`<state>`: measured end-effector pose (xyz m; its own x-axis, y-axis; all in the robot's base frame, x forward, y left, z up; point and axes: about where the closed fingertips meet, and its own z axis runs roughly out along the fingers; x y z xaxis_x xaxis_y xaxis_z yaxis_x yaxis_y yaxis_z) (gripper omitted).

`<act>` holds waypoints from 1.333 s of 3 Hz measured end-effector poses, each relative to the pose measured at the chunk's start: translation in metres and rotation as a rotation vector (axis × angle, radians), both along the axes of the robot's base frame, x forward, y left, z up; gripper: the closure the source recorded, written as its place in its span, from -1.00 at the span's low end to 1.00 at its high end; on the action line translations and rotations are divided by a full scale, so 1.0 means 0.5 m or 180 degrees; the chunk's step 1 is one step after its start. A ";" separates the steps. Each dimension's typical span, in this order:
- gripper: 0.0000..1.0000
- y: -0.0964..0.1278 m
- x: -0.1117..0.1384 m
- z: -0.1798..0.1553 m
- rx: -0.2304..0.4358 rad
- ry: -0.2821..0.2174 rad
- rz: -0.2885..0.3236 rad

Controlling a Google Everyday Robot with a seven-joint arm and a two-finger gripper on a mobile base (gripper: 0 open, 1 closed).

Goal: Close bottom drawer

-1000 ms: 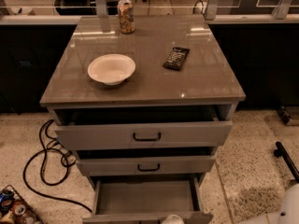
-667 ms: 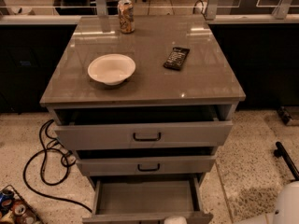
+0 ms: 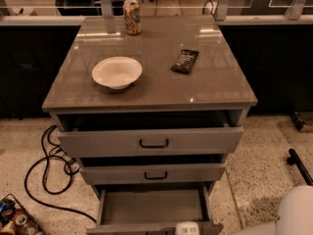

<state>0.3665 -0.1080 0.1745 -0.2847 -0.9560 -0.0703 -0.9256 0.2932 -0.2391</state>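
floor point(image 3: 264, 180): speckled terrazzo around the bench point(image 3: 156, 82)
cable point(image 3: 45, 142): black, looped left of the bench
panels point(image 3: 279, 67): dark, behind the bench
claw point(image 3: 187, 227): white, low before the bench front

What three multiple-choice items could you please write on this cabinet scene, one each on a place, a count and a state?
1. Where is the white bowl?
A. on the floor
B. on the cabinet top, left of the black snack bar
C. in a drawer

2. How many drawers does the cabinet have?
A. two
B. three
C. five

3. How does the bottom drawer stand?
A. pushed fully shut
B. taken out and lying on the floor
C. pulled out, further than the two above

Answers:
1 B: the bowl rests on the grey top with the snack bar to its right.
2 B: three fronts are stacked one under another.
3 C: its inside shows, and the gripper sits at the picture's lower edge by its front.
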 end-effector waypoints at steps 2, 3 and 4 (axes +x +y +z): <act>1.00 0.024 0.041 -0.015 -0.0091 -0.0383 0.0145; 1.00 0.016 0.074 -0.016 -0.0176 -0.0644 0.0217; 1.00 0.004 0.108 -0.010 -0.0228 -0.0855 0.0274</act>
